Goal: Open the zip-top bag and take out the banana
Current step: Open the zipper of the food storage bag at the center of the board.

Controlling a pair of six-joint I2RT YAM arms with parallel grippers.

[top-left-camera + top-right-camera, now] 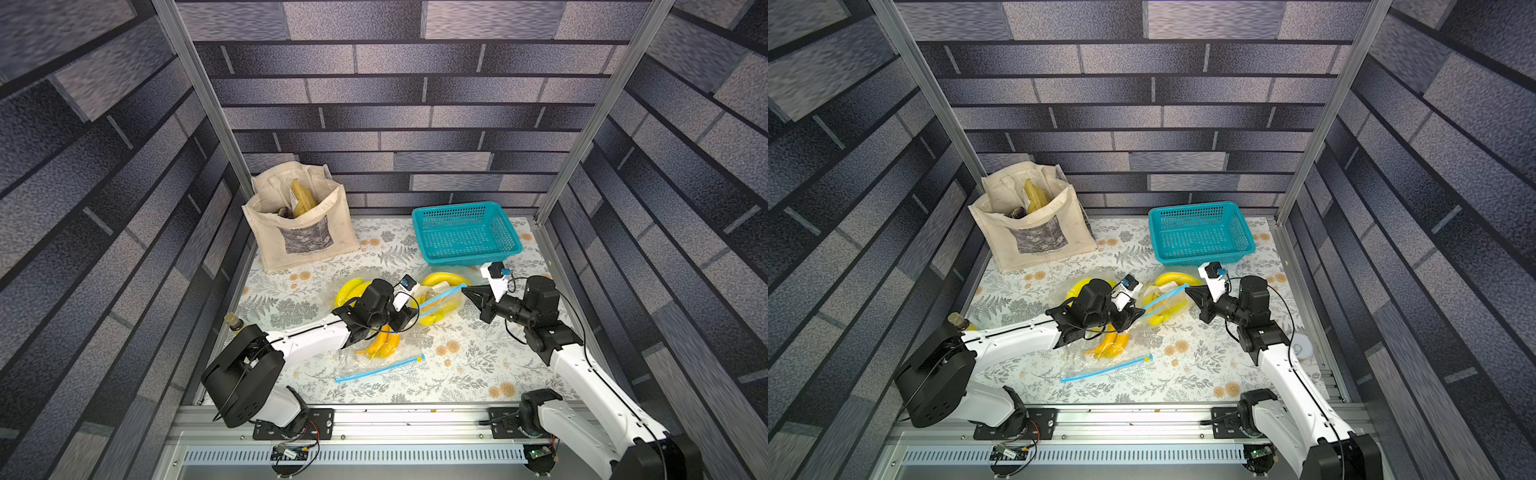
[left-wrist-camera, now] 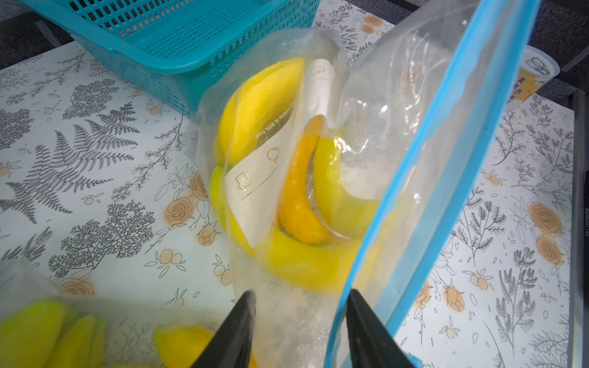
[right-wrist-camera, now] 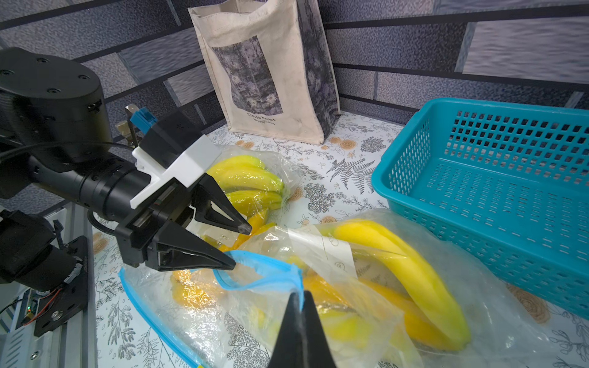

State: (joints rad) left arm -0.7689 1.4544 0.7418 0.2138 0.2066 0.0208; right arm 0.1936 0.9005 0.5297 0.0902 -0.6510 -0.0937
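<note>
R pincer (image 3: 299,298) was clamped shut on the blue zip rim of the zip-top bag (image 3: 322,251), on the desk (image 3: 344,159) beside the basket (image 3: 478,110). L pincer (image 3: 240,246) was part-open at the opposite lip. Banana (image 3: 414,270) lay inside, straight ahead of L, crosswise to its reach.

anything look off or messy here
Nothing spilled or torn. Three banana bags crowd mid-table: the bag pinched by the right gripper, a second bag under the left arm, a third bag beyond it. A stray can sits at the right edge of the mat.
</note>
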